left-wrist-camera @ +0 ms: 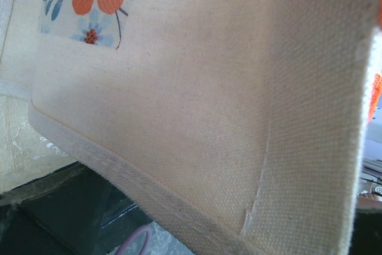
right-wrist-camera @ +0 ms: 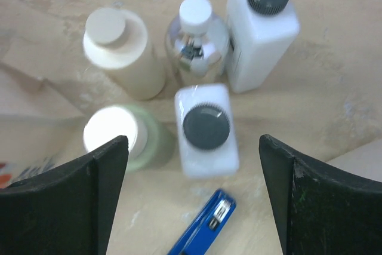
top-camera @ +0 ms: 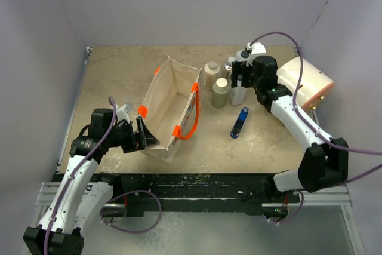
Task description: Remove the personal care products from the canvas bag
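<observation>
The cream canvas bag point(top-camera: 170, 97) with orange handles lies mouth-up at mid table; no bottle shows inside it. My left gripper point(top-camera: 144, 135) is open at its near rim. In the left wrist view the canvas bag point(left-wrist-camera: 197, 106) fills the frame and my fingers are hidden. Several personal care products stand right of the bag: a beige bottle point(right-wrist-camera: 119, 52), a silver one point(right-wrist-camera: 196, 40), two white bottles point(right-wrist-camera: 262, 22) point(right-wrist-camera: 206, 129) and an olive one point(right-wrist-camera: 122, 135). My right gripper point(right-wrist-camera: 192, 147) point(top-camera: 242, 82) hovers open above the nearer white bottle point(top-camera: 237, 92), touching nothing.
A flat blue stick point(top-camera: 239, 122) point(right-wrist-camera: 203, 228) lies on the table just in front of the bottles. A big cream cylinder point(top-camera: 304, 82) sits at the right wall behind my right arm. Pale walls close in the table on three sides.
</observation>
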Available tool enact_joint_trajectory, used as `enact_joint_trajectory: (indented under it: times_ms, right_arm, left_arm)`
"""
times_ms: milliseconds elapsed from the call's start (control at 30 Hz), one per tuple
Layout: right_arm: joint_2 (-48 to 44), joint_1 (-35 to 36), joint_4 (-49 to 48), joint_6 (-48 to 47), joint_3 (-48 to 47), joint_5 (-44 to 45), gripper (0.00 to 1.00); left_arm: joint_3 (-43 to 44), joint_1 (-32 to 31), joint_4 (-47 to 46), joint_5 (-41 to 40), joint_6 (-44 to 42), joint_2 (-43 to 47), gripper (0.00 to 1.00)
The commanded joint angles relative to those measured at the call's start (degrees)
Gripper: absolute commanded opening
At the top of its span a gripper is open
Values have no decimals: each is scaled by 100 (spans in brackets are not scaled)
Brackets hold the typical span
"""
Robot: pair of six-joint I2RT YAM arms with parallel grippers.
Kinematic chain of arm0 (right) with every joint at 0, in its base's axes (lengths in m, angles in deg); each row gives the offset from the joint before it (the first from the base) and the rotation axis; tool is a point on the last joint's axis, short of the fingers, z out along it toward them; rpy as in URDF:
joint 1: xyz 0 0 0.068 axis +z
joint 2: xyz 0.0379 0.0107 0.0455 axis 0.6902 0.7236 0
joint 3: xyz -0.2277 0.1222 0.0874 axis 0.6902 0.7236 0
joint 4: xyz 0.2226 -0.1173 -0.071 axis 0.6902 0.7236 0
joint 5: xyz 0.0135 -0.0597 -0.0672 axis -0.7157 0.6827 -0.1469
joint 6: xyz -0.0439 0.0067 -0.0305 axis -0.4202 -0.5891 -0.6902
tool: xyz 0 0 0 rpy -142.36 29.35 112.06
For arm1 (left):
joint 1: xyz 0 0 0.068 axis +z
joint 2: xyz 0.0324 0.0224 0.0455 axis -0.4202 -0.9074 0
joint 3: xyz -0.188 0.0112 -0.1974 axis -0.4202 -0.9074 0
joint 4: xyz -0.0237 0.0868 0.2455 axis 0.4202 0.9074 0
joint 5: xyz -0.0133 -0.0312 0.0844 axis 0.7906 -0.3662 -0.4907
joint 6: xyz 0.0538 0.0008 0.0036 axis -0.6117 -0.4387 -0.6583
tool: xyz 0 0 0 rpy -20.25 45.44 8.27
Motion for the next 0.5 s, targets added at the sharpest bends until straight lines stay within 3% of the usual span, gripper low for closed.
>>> enact_joint_trajectory:
  times_ms: [0, 167, 467]
  right_arm:
    - [-802, -23, -309, 772, 764, -501, 92]
    - [-1604, -23, -148, 916, 1282, -322, 95]
    - [-2557, 99, 11, 1290, 1450, -737, 100]
  left_arm:
    - [76, 51, -121, 136, -104, -24, 94]
    - [463, 14, -45, 23, -228, -133, 97]
    - [2478, -2, 655, -1191, -1101, -874, 99]
